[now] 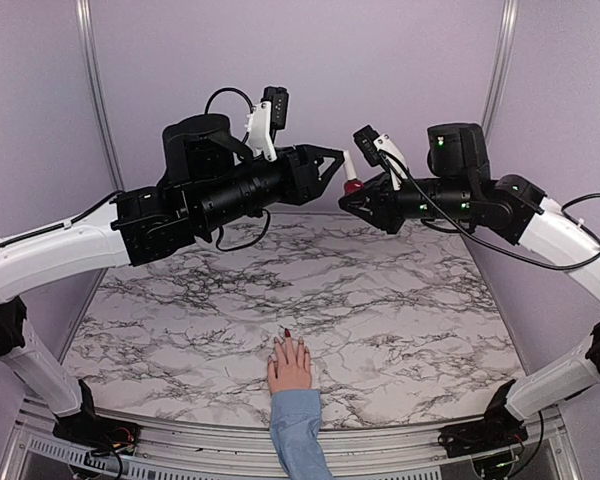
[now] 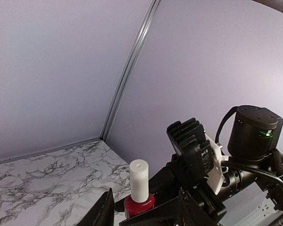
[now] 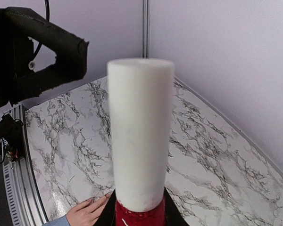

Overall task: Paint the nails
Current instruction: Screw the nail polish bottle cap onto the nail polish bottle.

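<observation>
progress: early, by my reading | nails (image 1: 287, 334): on hand (image 1: 290, 366) flat at table (image 1: 410, 300) near centre, one dark red, rest unclear | right gripper (image 1: 355, 197): clamped on bottle (image 1: 352, 184), far centre, raised, cap (image 2: 138, 181) on | left gripper (image 1: 340, 162): half open beside cap, empty | left: uncap, brush nails

The table (image 1: 180, 300) is white marble, veined all over in black and grey. The walls (image 1: 380, 70) are pale lilac, with silver posts (image 1: 92, 90) in the corners. The bottle (image 2: 139, 205) is dark red, with a plain white cap (image 2: 138, 181). The hand (image 1: 291, 368) is pale pink and its sleeve (image 1: 298, 435) light blue. Of the nails (image 1: 287, 333), the one on the middle finger is dark red; the others are too small to tell. The arms (image 1: 230, 190) are black toward the wrists and white lower down, and the right one carries small green lights (image 1: 439, 141).
</observation>
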Motion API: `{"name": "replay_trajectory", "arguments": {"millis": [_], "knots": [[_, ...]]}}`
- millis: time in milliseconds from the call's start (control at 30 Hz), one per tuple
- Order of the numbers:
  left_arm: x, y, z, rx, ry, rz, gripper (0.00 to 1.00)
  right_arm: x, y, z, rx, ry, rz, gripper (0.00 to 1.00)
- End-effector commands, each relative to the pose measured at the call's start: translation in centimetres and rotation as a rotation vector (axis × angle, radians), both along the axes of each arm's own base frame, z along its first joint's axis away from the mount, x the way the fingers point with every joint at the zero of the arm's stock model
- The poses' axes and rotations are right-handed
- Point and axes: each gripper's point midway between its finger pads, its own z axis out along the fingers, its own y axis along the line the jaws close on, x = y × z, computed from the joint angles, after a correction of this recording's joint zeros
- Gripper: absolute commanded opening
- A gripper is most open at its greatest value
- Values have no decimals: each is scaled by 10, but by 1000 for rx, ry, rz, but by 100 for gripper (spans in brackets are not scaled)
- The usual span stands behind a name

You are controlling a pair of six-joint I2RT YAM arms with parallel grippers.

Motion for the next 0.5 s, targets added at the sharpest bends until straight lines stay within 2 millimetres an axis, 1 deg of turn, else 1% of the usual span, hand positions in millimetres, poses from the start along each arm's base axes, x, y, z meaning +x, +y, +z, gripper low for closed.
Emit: {"name": "replay_trajectory", "arguments": {"millis": [0,200,467], "knots": [[11,-2,-11,37,55,76,45,8,-3,20,25,-26,-60,0],[14,-9,-20,63,58,80,45,11,2,13,9,-13,-51,0],[17,-17,-23,71,56,83,45,7,8,9,5,-6,-8,0]]}}
